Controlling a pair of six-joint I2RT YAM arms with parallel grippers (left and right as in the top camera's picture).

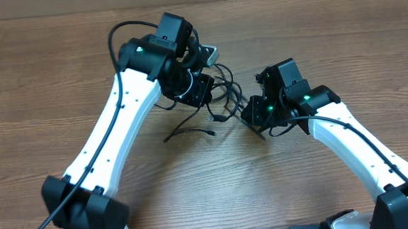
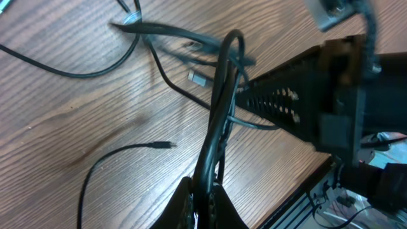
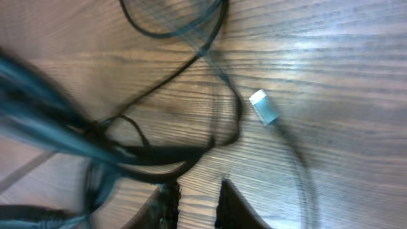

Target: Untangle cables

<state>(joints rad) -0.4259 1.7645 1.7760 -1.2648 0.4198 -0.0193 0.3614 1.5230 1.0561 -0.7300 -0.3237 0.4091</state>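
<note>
1. Table (image 1: 38, 75): bare wood. No box, tray or other container is in view, so there are no contents to report.
2. Cables (image 1: 221, 99): a tangled bunch lies mid-table between the two arms, its strands looped and crossing. One loose cord (image 1: 187, 128) trails clear toward the near edge.
3. Progress, as judged: early. The knot is not undone, and most of the separating is left.
4. Left gripper (image 2: 202, 200): clamped on several strands of the cables, which run up from between its fingers into the bunch.
5. Right gripper (image 3: 196, 200): low over the table, just beside the bunch. Its fingers stand narrowly apart with bare wood between them and nothing gripped. This view is blurred.
6. Silvery plug (image 3: 264, 107): lies on the wood near the right gripper, not touching it.
</note>
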